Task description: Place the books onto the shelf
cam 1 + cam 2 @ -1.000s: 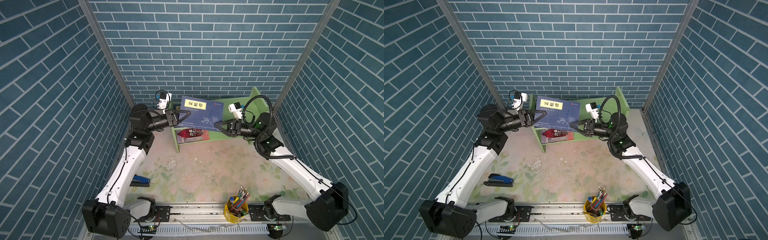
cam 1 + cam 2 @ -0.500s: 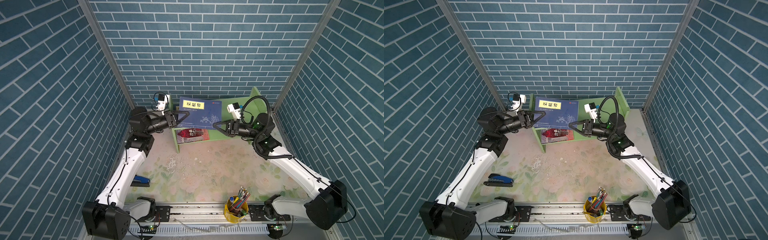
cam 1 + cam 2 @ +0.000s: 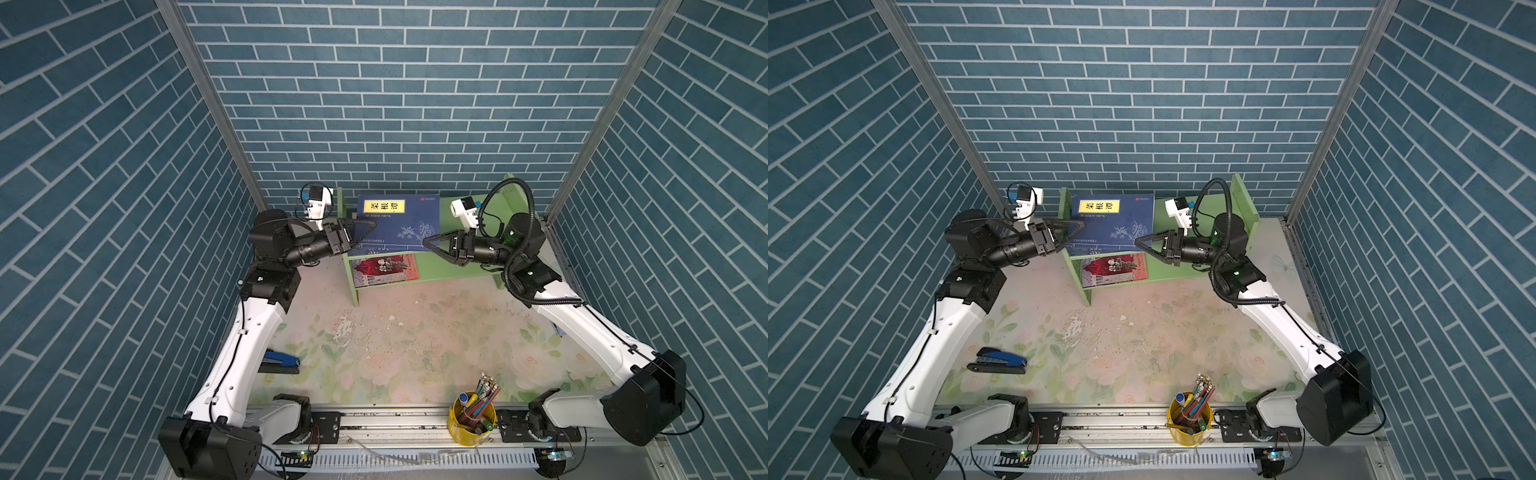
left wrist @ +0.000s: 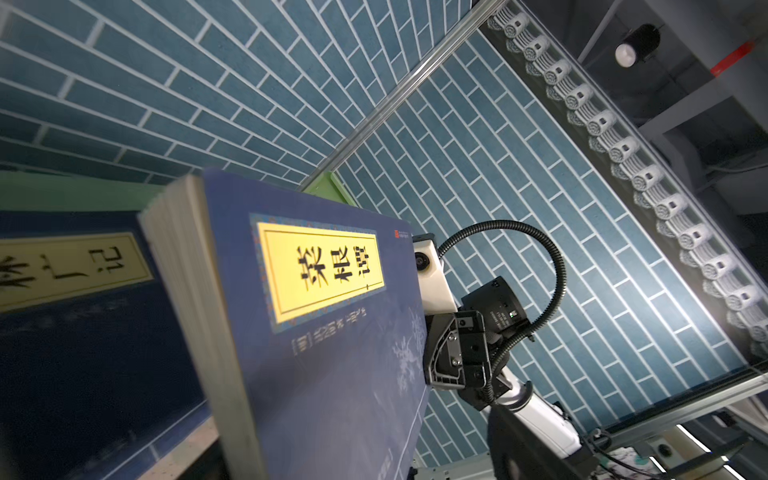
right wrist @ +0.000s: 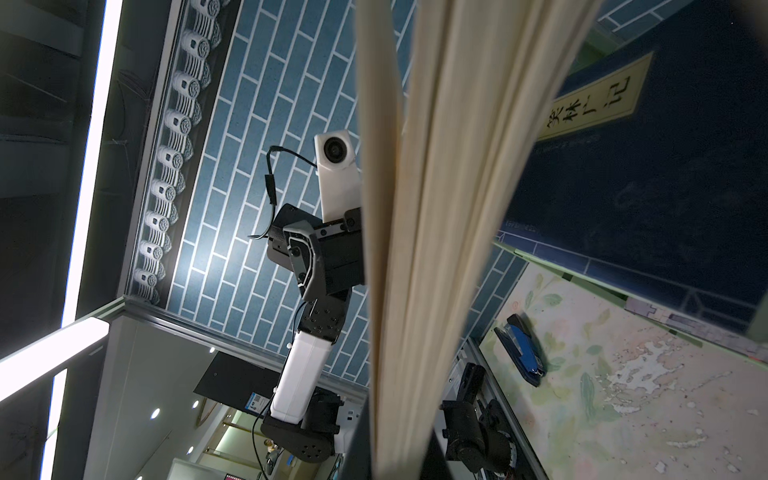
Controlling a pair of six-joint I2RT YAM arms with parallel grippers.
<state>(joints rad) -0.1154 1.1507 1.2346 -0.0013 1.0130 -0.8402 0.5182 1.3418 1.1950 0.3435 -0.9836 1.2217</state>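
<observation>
A navy book [image 3: 399, 224] with a yellow label leans upright on the top tier of the light-green shelf [image 3: 457, 270]. My right gripper [image 3: 426, 241] is shut on its right edge. In the right wrist view its pages [image 5: 436, 208] run down between the dark fingers [image 5: 353, 453]. My left gripper [image 3: 368, 233] stands open at the book's left edge, its fingers wide apart at the bottom edge of the left wrist view. A second navy book [image 4: 83, 291] stands behind the first. A red-and-grey book [image 3: 384, 269] lies on the lower tier.
A blue stapler [image 3: 282, 362] lies on the floral table near the left arm. A yellow pen cup [image 3: 471, 415] stands at the front edge. The brick back wall is close behind the shelf, whose tall side panel [image 3: 511, 199] rises beside the right arm.
The navy book has swung from tilted to square against the shelf. The right gripper has closed on its right edge. The left gripper has opened and let go of its left edge.
</observation>
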